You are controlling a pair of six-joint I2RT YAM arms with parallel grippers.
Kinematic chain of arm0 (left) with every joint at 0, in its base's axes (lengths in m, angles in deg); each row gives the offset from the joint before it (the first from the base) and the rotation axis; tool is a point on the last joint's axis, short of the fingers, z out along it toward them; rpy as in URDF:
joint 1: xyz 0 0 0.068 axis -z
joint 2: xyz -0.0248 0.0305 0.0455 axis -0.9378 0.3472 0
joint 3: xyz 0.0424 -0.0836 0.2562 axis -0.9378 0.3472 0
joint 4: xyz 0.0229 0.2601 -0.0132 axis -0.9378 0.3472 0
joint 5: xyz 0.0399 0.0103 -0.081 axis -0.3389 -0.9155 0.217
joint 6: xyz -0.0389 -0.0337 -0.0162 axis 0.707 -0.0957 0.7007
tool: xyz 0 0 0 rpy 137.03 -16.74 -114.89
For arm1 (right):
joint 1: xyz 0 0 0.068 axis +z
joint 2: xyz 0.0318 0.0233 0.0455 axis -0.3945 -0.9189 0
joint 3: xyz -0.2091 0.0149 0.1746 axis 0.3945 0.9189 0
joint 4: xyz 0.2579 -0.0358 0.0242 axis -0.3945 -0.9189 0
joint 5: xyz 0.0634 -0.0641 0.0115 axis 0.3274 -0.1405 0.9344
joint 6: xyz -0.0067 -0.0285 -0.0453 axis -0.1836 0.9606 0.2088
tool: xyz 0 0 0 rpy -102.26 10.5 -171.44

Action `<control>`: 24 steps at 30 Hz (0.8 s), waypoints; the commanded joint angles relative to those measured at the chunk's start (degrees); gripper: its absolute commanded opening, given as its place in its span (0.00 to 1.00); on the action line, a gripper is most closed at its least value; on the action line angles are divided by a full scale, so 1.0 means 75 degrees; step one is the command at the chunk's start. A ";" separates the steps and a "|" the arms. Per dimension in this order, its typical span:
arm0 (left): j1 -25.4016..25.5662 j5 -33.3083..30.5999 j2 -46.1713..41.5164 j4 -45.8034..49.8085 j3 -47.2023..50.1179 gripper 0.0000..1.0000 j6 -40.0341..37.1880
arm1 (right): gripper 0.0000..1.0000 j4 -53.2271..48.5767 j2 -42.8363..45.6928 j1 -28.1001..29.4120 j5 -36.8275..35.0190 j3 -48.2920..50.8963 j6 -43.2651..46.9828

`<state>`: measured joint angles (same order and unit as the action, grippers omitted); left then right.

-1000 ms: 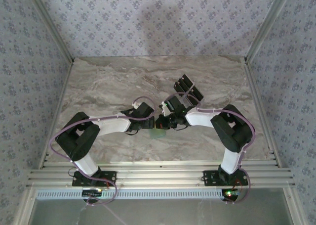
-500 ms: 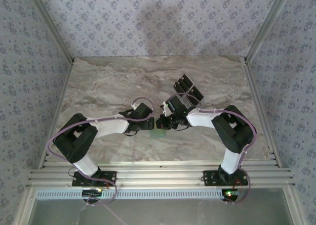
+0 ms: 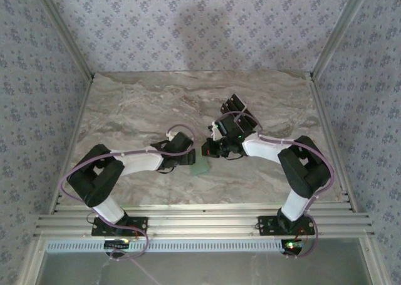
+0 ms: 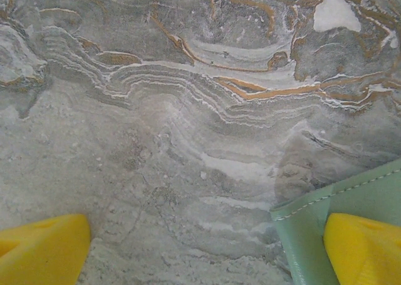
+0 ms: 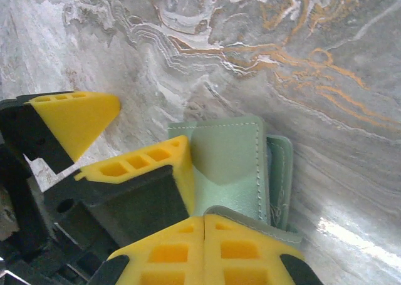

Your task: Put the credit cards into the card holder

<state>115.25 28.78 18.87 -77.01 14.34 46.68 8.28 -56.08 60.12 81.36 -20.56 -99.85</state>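
The marble table (image 3: 125, 109) is carrying the whole scene, and the two arms are bending toward each other over its middle. The left arm (image 3: 135, 163) is reaching in from the left and the right arm (image 3: 269, 148) from the right, so that both wrists are meeting above the card holder (image 3: 201, 167). This pale-green holder is lying flat on the marble, between the two grippers. The credit cards (image 3: 238, 111) are lying as a small black group farther back, just beyond the right wrist and apart from the holder.

The left gripper (image 4: 207, 235) is standing wide open, holding nothing, and one of its yellow fingers (image 4: 366, 250) is hanging over a corner of the holder. The right gripper (image 5: 204, 235) is pressing its fingers fully together, right at the far edge of the holder.

As I judge it, the task is only beginning: no card is showing inside the holder, and all the cards are waiting to be picked up and inserted.

Some things are hard to read. A green strip is curving along the closed right fingers, but I cannot tell if it is pinched between them. The arms are covering part of the holder from above, so I cannot tell whether it is opened, and the number of cards is too small to count.
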 commanded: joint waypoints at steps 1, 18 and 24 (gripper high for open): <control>0.0171 0.1397 0.1054 0.0292 0.0481 0.97 0.0188 | 0.00 -0.0200 -0.0069 0.0000 0.0049 -0.0221 -0.0034; 0.0239 0.1455 0.1032 0.0134 0.0682 0.97 0.0287 | 0.00 -0.0057 -0.0524 0.0345 0.0158 -0.0296 -0.0156; 0.0252 0.1461 0.1032 0.0113 0.0717 0.97 0.0297 | 0.00 -0.0088 -0.0630 0.0337 0.0096 -0.0253 -0.0110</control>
<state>115.99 27.22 18.94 -78.34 15.13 47.34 8.15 -59.56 62.39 81.62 -21.30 -100.26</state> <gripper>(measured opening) 0.966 0.065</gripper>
